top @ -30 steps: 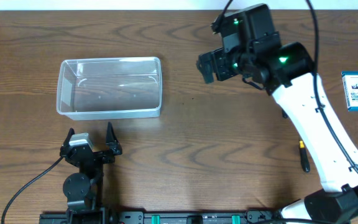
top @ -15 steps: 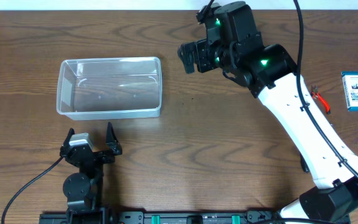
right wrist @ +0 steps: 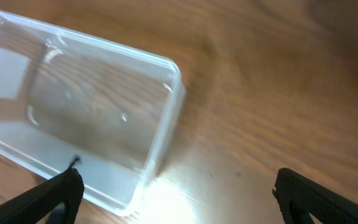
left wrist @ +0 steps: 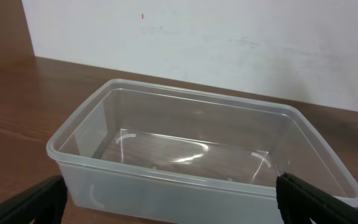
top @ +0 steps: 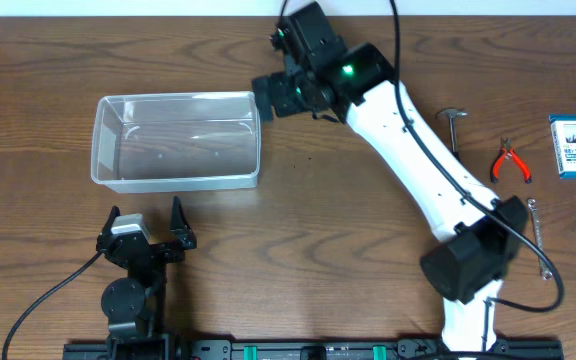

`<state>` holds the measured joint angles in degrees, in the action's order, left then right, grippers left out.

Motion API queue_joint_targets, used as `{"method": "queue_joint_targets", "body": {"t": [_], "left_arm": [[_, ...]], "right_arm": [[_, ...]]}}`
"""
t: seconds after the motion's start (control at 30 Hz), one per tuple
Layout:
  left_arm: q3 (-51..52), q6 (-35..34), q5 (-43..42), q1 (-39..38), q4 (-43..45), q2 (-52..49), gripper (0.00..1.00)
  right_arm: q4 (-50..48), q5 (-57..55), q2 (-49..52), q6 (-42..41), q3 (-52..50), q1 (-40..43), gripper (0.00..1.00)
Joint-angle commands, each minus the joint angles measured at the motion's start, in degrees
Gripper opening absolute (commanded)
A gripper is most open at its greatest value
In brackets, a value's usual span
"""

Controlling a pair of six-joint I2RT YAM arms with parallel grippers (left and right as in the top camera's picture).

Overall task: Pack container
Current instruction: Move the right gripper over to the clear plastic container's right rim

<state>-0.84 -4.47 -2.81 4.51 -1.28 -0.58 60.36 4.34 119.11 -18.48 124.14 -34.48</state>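
Right gripper point(top: 266, 97) has swung leftward since a second ago, jaws wide apart, gripping nothing, now just beside container's far right corner. One container point(top: 176, 150), clear, upright on table point(top: 348, 220), directly ahead of left gripper point(top: 146, 224), whose fingers are also spread. Well behind right gripper, past its arm: three tools, namely grey hammer-like tool point(top: 454, 117), red-handled pliers point(top: 509, 161), wrench point(top: 538, 235). Farthest: one blue-and-white box point(top: 574, 146). Tools and box show overhead only. Both wrist views give just container and wood; left wrist adds white wall point(left wrist: 229, 37).
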Motion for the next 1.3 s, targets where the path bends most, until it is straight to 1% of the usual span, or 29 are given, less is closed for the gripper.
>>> {"method": "queue_joint_targets", "body": {"t": [0.0, 0.13, 0.27, 0.47, 0.67, 1.07, 1.27], "left_arm": [[0.6, 0.3, 0.9, 0.3, -2.7, 0.3, 0.98], [0.6, 0.3, 0.9, 0.3, -2.7, 0.3, 0.98], [0.6, 0.3, 0.9, 0.3, -2.7, 0.3, 0.98], [0.6, 0.3, 0.9, 0.3, -2.7, 0.3, 0.98], [0.6, 0.3, 0.9, 0.3, -2.7, 0.3, 0.98], [0.6, 0.3, 0.9, 0.3, -2.7, 0.3, 0.98], [0.6, 0.3, 0.9, 0.3, -2.7, 0.3, 0.98]], "right_arm": [[2.2, -1.0, 2.3, -0.3, 8.9, -0.1, 0.99], [5.0, -1.3, 4.7, -0.2, 12.7, -0.1, 0.99], [8.0, -4.0, 7.0, -0.8, 12.7, -0.1, 0.99], [9.7, -4.0, 9.4, -0.8, 12.7, -0.6, 0.99], [10.0, -3.8, 12.4, -0.5, 12.7, -1.7, 0.99], [9.0, -4.0, 17.2, -0.2, 12.7, -6.5, 0.99], [10.4, -8.8, 18.6, -3.9, 12.7, -7.1, 0.99]]}}
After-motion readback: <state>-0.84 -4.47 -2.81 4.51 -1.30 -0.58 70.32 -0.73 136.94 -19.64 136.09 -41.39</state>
